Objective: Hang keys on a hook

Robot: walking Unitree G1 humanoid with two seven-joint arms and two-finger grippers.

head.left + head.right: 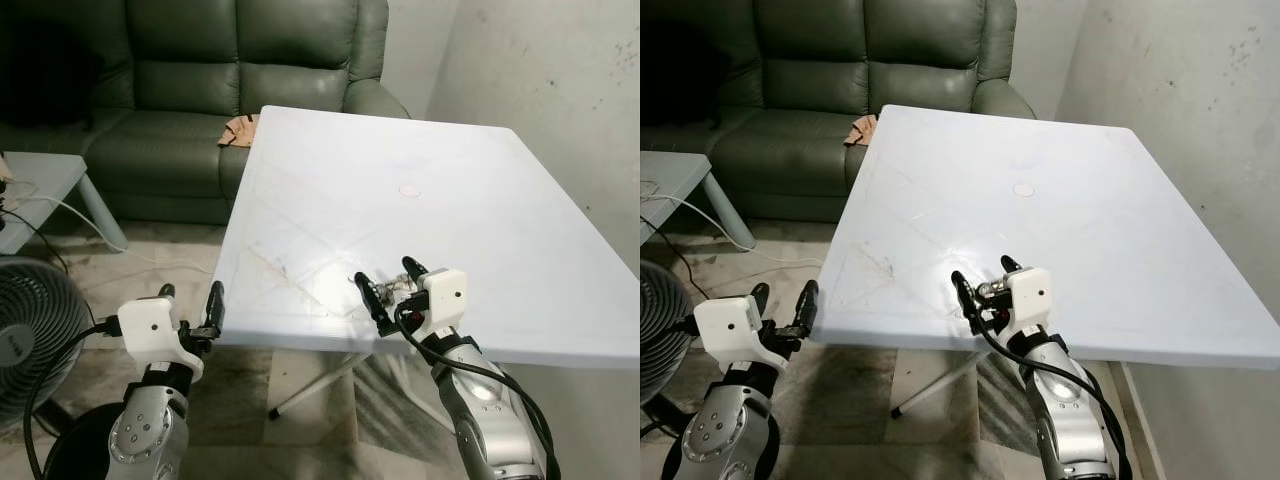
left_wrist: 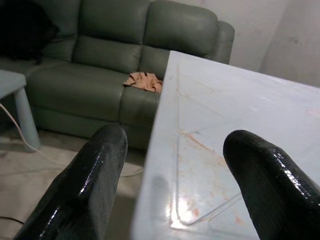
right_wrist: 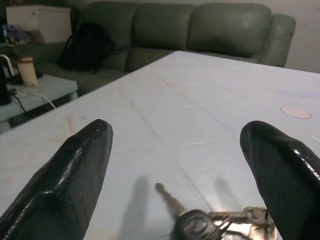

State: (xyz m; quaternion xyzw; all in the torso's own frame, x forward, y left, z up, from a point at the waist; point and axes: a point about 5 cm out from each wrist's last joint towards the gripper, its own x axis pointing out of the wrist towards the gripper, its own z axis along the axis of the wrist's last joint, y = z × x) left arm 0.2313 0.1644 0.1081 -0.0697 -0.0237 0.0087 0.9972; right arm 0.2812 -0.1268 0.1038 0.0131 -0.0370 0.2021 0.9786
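A: Checking keys — they're lying flat on the white desk, nr its front edge, betw. the fingers of the right gripper.
B: Fingers?
A: Standing apart, not touching keys.
B: Left gripper?
A: Hovering at the desk's front-left corner, fingers also spread, holding nothing. Green sofa sitting behind, w/ a tan cloth on its seat.

I count one bunch of keys on one white table. Two grippers — left, right. One green sofa, one crumpled cloth on it, one floor fan, one low side table.
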